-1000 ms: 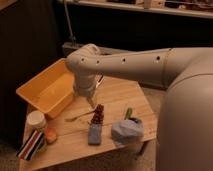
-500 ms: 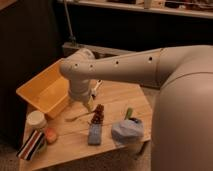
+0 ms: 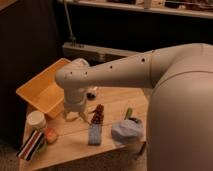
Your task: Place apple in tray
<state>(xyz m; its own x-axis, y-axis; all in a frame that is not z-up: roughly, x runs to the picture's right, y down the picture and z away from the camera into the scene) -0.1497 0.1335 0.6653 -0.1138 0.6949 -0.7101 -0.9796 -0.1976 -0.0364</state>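
Note:
The apple (image 3: 51, 135) is a small orange-yellow fruit with a reddish blush. It lies on the wooden table near the front left corner, just right of and below the white jar (image 3: 36, 121). The tray (image 3: 35, 90) is a large yellow-orange bin at the table's back left, and nothing shows inside it. My gripper (image 3: 74, 115) points down over the table, right of the tray's near corner and up and to the right of the apple. Its two fingers stand apart and hold nothing.
A dark red knobbly item (image 3: 97, 114) and a blue packet (image 3: 94, 134) lie right of the gripper. A blue-grey bundle (image 3: 127, 130) and a green item (image 3: 129, 113) are further right. A striped pack (image 3: 31, 145) sits at the front left corner. My white arm (image 3: 150, 70) spans the right side.
My arm has swung left and lowered. The gripper has moved from over the table's middle towards the tray's near corner and the apple. The objects have not moved.

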